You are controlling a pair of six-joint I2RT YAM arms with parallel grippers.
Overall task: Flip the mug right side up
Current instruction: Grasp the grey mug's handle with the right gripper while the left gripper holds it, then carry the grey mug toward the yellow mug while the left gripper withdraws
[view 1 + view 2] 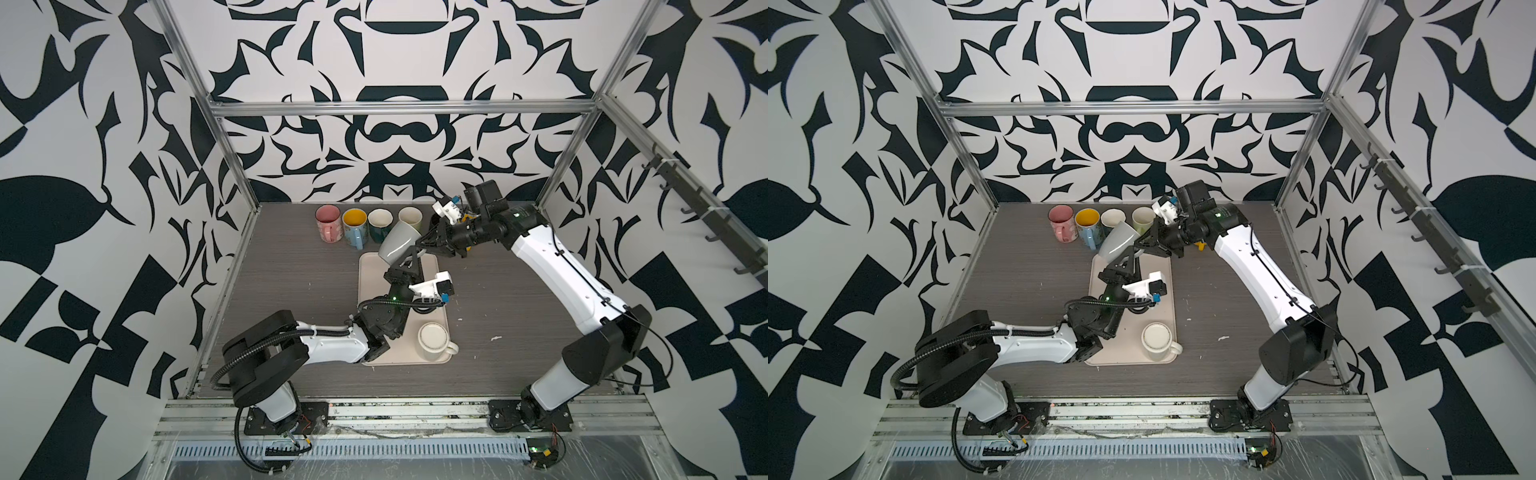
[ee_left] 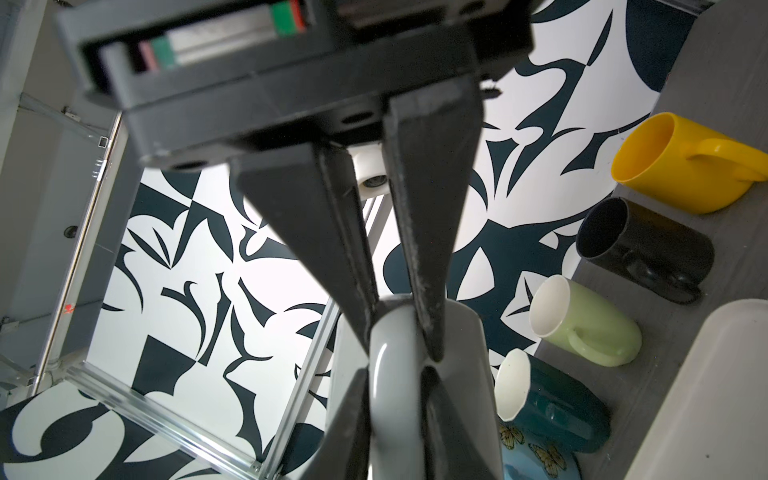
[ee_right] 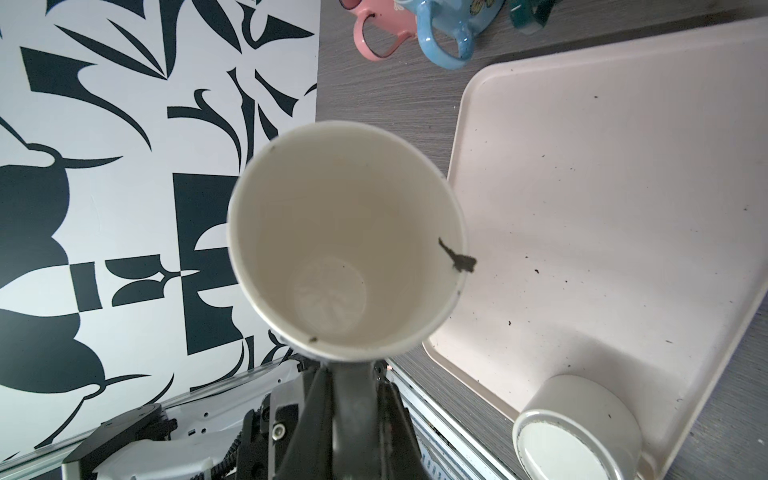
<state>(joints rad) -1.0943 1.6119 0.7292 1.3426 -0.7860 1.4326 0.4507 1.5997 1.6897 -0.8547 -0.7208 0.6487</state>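
Eight mugs: a pink mug [image 1: 329, 226], blue mug [image 1: 355, 233], teal mug [image 2: 557, 411], green mug [image 2: 594, 328], black mug [image 2: 648, 249] and yellow mug [image 2: 673, 170] along the table's [image 1: 291, 291] far edge, a grey mug [image 1: 397, 245], a cream mug [image 1: 433, 343]. One tray [image 1: 368, 282].

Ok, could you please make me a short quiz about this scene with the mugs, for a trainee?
1. True or false: the grey mug stands on the tray.
2. How many mugs sit upside down on the tray?
3. The left gripper has its fingers on either side of which part of the grey mug? A rim; B handle; C base.
Key: 1 false, it hangs tilted in the air; 2 one, the white mug; 3 B.
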